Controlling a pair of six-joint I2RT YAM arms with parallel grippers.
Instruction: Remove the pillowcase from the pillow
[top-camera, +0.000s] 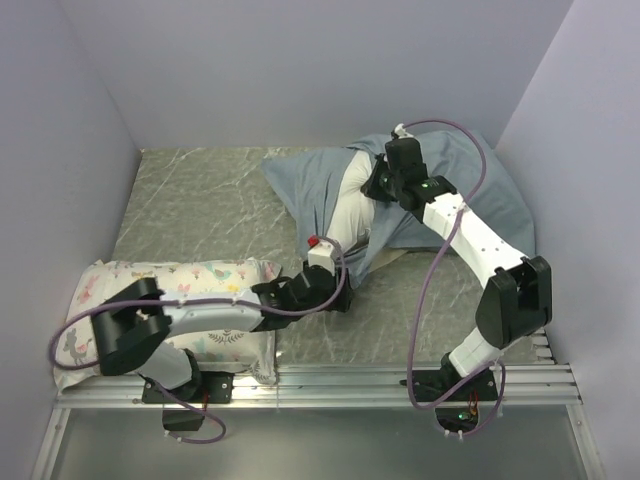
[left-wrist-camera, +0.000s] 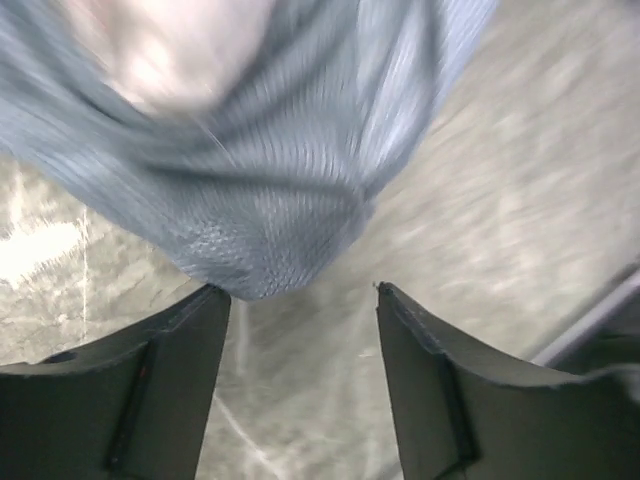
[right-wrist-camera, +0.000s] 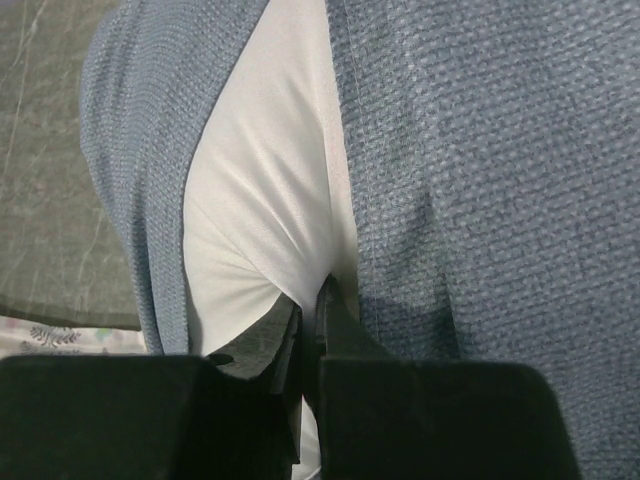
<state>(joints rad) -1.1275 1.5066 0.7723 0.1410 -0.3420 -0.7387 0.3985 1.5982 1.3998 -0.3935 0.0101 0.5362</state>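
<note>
right fingers (right-wrist-camera: 345, 345) pinch the white pillow (right-wrist-camera: 270, 200) | left fingers (left-wrist-camera: 150, 380) wide, beside pillowcase (left-wrist-camera: 270, 230) corner | soft, limp cloth, so grab that corner

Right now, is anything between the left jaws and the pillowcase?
Nothing visible. The left gripper has its jaws open, and a fold of the pillowcase sits right at their tips with no other object between.

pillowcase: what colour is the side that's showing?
The pillowcase shows plain grey-blue, no stripes visible; clearest in the right wrist view.
</note>
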